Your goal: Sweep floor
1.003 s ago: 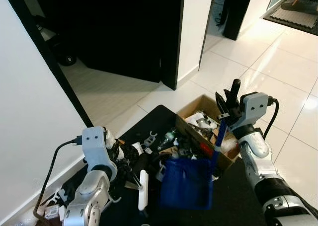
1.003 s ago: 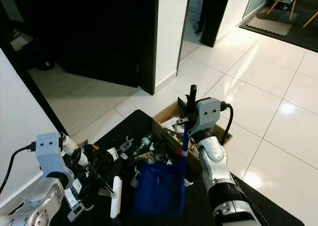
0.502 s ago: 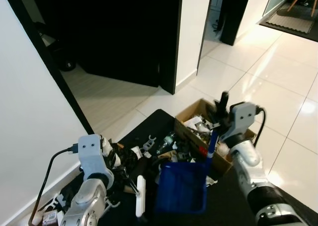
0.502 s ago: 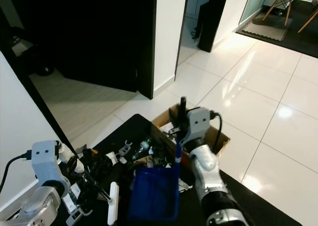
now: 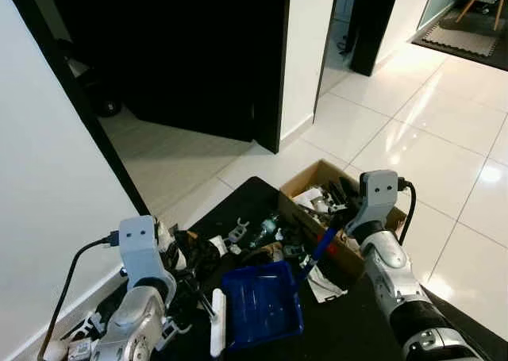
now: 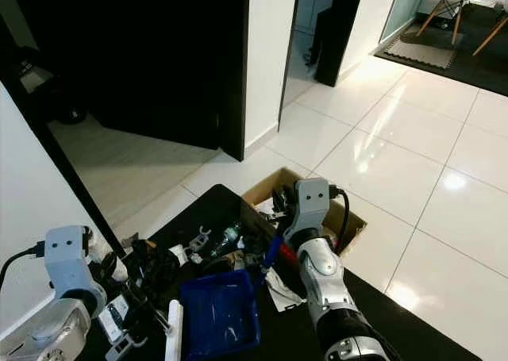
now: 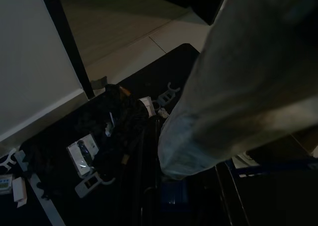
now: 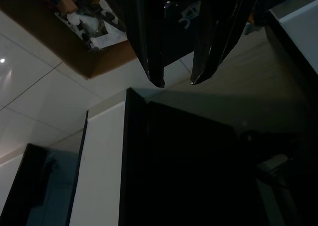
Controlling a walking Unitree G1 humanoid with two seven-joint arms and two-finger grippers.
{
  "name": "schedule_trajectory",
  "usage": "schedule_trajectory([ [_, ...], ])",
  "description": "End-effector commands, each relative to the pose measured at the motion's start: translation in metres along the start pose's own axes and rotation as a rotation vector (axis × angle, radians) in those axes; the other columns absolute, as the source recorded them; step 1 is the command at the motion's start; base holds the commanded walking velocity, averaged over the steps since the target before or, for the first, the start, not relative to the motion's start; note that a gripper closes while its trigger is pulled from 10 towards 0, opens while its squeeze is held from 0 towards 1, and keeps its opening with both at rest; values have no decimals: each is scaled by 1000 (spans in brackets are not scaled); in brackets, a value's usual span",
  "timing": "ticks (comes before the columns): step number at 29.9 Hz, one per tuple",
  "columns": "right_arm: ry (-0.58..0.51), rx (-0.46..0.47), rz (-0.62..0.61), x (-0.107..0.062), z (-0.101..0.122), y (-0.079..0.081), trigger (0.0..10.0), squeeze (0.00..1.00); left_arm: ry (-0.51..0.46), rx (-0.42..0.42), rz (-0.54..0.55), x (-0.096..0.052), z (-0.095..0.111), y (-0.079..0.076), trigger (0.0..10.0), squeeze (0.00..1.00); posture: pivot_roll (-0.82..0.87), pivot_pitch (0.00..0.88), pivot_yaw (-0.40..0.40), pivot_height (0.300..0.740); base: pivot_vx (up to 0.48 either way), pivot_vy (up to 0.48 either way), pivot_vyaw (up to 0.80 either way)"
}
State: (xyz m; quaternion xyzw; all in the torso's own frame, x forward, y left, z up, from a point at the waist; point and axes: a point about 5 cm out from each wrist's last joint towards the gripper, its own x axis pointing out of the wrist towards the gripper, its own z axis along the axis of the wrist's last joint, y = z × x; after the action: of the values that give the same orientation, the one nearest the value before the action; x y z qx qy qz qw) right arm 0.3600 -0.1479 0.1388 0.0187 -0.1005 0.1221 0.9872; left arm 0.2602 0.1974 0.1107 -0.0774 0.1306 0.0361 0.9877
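Right gripper empty, close to blue dustpan handle, pan on black mat near cardboard box. Left gripper: fingers' state unclear.

Glossy white tile floor, grey grout lines, bright reflections. Black mat spread over it beside white wall. On mat: open cardboard box packed with clutter; blue dustpan, pan down on mat, handle slanting up toward box; white brush just beside dustpan. Heap of dark and white small parts between wall and dustpan; white clip-shaped pieces near mat's edge; crumpled white paper next to box. Dark rug far off on tiles.
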Motion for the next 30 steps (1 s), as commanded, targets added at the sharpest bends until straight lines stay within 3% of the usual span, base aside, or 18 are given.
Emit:
schedule_trajectory([
  [1, 32, 29, -6, -6, -7, -4, 10000, 0, -54, 36, 13, -3, 11, 5, 10000, 0, 140, 153, 33, 740, 0, 0, 0],
  [6, 3, 55, -18, -3, 1, -8, 10000, 0, -54, 37, 13, -2, 12, 4, 10000, 0, 135, 153, 33, 740, 0, 0, 0],
  [13, 20, 21, -7, -3, -1, -8, 10000, 0, -46, 34, 4, 0, 9, -1, 10000, 0, 132, 150, 29, 740, 0, 0, 0],
  [20, 95, -41, 13, -11, -16, -11, 10000, 0, -36, 36, 6, 1, 6, 0, 10000, 0, 128, 150, 29, 740, 0, 0, 0],
  [26, 145, -29, -5, -16, -27, -14, 10000, 0, -32, 39, 3, 2, 6, 0, 10000, 0, 131, 153, 35, 740, 0, 0, 0],
  [30, 243, -30, -29, -20, -42, -14, 10000, 0, -30, 46, 2, 2, 7, 2, 10000, 0, 144, 159, 44, 740, 0, 0, 0],
])
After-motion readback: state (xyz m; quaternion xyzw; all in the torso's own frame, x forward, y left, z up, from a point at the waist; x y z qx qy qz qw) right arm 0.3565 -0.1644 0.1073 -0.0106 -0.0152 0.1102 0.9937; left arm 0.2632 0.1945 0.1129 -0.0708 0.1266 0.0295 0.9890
